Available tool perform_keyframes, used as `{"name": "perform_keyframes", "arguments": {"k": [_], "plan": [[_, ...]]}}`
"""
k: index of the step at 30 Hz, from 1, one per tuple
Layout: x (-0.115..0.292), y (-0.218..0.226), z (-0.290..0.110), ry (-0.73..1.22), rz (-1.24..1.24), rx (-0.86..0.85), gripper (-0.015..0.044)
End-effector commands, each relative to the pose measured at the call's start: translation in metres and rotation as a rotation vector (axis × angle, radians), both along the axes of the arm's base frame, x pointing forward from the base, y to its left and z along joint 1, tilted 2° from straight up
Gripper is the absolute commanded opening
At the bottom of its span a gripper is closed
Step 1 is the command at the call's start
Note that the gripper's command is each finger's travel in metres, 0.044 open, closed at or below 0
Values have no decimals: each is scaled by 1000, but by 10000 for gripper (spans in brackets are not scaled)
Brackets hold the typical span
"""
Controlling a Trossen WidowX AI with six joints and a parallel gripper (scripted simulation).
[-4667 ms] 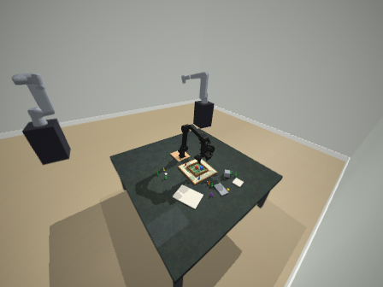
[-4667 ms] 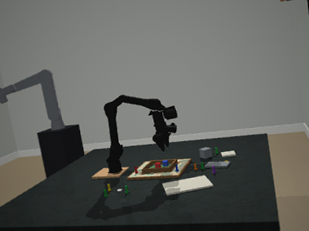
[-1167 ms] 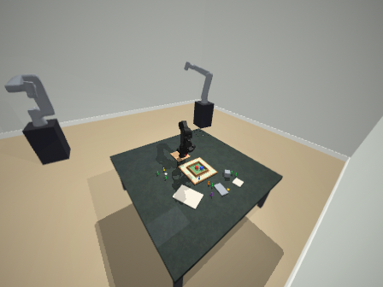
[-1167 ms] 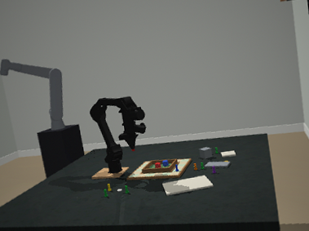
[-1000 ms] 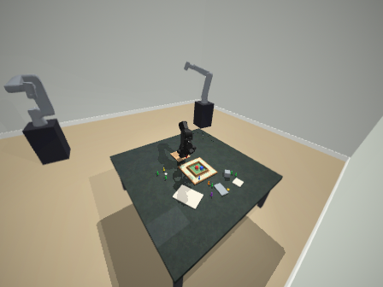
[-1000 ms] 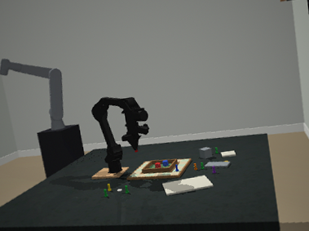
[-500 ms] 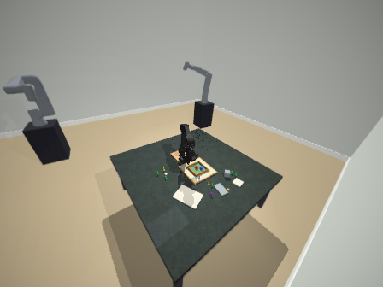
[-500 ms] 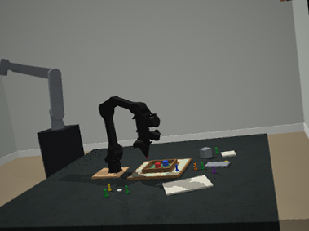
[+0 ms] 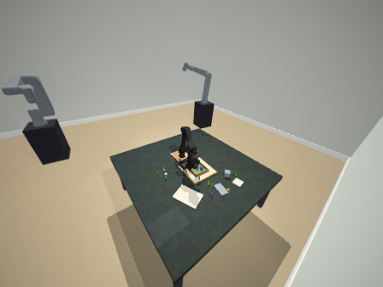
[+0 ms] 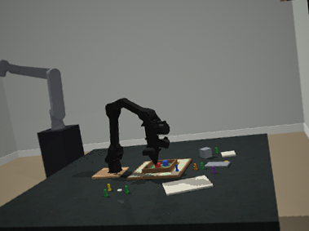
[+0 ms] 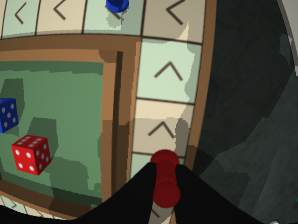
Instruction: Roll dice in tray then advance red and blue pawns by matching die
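Note:
My gripper (image 11: 164, 171) (image 10: 154, 159) (image 9: 191, 164) is shut on the red pawn (image 11: 165, 160). It holds the pawn low over the arrow squares on the right-hand side of the board (image 11: 202, 63) (image 10: 184, 163) (image 9: 210, 174) in the wrist view. I cannot tell whether the pawn touches the square. The blue pawn (image 10: 177, 167) stands on a square in the top row. The red die (image 11: 32, 155) (image 10: 158, 165) and the blue die (image 11: 7, 115) (image 10: 165, 162) lie in the green tray (image 11: 73, 96) in the board's middle.
Spare green pawns (image 10: 105, 192) and a yellow pawn (image 10: 109, 187) stand left of the board; orange (image 10: 195, 166) and purple (image 10: 213, 170) ones stand to its right. A white pad (image 10: 187, 184), a grey cube (image 10: 205, 152) and flat cards (image 10: 217, 164) lie nearby. Two grey arms stand on pedestals off the table.

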State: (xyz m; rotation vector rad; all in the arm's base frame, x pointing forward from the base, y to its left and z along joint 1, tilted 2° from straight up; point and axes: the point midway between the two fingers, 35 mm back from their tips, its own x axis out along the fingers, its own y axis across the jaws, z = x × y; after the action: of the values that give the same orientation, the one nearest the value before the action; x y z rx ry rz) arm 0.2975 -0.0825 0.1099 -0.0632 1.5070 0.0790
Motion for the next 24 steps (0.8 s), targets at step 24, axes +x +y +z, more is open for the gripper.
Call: {"name": "perform_keyframes", "arguments": {"k": [24], "plan": [[4, 0, -45, -4, 0, -1, 26]]}}
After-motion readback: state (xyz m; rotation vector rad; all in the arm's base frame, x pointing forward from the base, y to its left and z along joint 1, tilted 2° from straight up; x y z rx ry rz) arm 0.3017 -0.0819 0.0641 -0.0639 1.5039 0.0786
